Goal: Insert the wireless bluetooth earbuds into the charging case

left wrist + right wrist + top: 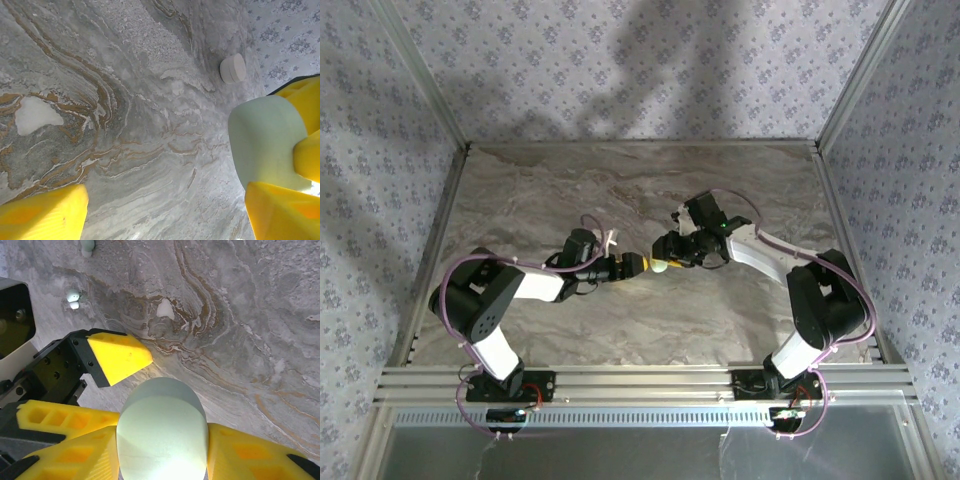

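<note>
Right gripper (162, 460) clamped on the charging case (161, 425) above the table (235, 310), left gripper (165, 200) open beside it; earbuds (73, 298) lie on the table, none inserted yet.

Text: none readable | brands, labels: none legible on any surface | numbers, signs: nothing to read right now
</note>
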Motion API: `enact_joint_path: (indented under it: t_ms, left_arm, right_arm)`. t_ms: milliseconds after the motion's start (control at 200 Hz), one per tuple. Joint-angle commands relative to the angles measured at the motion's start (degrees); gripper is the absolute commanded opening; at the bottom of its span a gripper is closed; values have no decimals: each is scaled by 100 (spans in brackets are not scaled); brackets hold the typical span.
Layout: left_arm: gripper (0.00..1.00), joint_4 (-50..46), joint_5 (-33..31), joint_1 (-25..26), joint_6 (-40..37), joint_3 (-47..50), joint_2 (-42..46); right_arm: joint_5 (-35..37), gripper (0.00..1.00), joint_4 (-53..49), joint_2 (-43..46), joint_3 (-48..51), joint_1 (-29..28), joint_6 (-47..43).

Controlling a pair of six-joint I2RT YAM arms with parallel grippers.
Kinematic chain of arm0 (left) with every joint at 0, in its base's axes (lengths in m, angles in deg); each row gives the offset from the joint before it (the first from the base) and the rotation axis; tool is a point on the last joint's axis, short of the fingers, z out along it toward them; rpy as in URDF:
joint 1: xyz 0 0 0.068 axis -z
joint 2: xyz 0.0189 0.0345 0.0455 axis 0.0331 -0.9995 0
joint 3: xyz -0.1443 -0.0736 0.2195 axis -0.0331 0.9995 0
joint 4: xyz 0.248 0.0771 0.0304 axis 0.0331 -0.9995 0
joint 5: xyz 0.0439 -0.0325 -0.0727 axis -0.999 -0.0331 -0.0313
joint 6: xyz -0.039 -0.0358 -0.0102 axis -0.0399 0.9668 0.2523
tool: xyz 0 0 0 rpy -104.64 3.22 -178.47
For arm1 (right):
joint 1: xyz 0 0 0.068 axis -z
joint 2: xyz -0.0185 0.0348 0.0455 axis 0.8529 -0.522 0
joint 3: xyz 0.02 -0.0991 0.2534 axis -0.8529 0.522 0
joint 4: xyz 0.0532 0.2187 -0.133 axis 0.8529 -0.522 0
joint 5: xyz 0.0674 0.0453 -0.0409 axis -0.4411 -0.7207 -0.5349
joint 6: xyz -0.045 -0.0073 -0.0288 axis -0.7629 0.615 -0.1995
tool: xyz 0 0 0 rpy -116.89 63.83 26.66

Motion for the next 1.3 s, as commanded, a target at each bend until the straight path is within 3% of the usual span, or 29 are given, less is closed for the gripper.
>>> enact_joint_path:
  t_ms: [0, 795, 1294]
  left_arm:
    - [81, 364, 205, -22, 19, 45, 93]
    - [65, 763, 469, -28, 159, 91, 40]
    - [60, 112, 190, -49, 1, -51, -1]
  right_arm:
    - [-172, 46, 104, 94, 98, -32, 119]
    - [-251, 44, 410, -245, 78, -251, 387]
    - [-532, 43, 516, 136, 89, -240, 593]
